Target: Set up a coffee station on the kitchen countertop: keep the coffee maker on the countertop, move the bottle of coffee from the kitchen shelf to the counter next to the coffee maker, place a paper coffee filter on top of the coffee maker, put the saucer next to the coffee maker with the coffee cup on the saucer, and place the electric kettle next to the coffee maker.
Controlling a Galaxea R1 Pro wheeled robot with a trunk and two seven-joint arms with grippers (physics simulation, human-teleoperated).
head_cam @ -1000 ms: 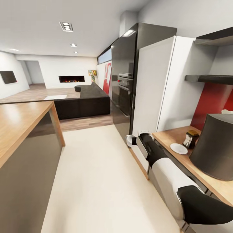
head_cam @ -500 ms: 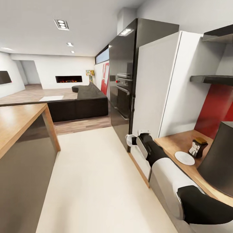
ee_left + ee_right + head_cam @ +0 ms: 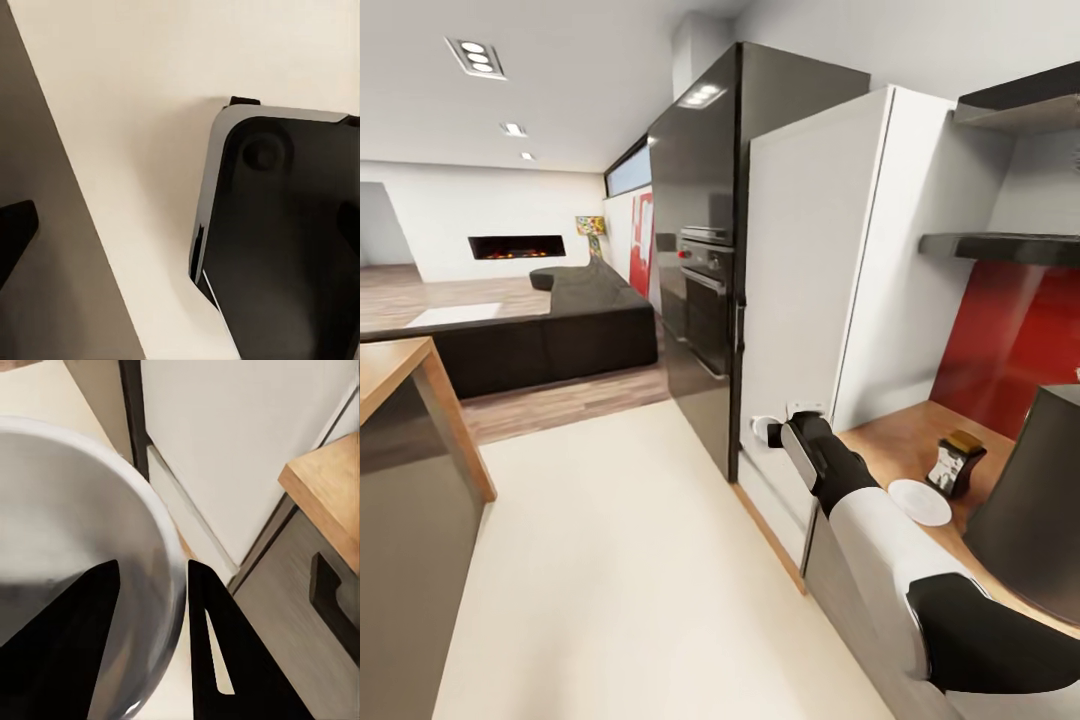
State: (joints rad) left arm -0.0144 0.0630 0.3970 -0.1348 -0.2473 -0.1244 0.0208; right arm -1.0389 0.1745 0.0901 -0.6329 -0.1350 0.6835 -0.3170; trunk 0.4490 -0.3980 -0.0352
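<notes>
My right gripper is shut on the rim of the white coffee cup, held off the far end of the kitchen countertop. In the right wrist view one finger sits inside the coffee cup and the other outside its wall. The white saucer lies on the counter with the bottle of coffee just behind it. The dark-grey coffee maker stands to their right, partly cut off. The black kitchen shelf hangs above the red backsplash. My left gripper hangs open over the floor.
A tall white cabinet and a black oven tower stand at the counter's far end. A wood-topped island is at the left, with pale floor between. A dark sofa sits beyond. My dark base is below the left gripper.
The camera has swung right, so the island and living room slid left in the picture. My right arm still holds the cup in the same pose.
</notes>
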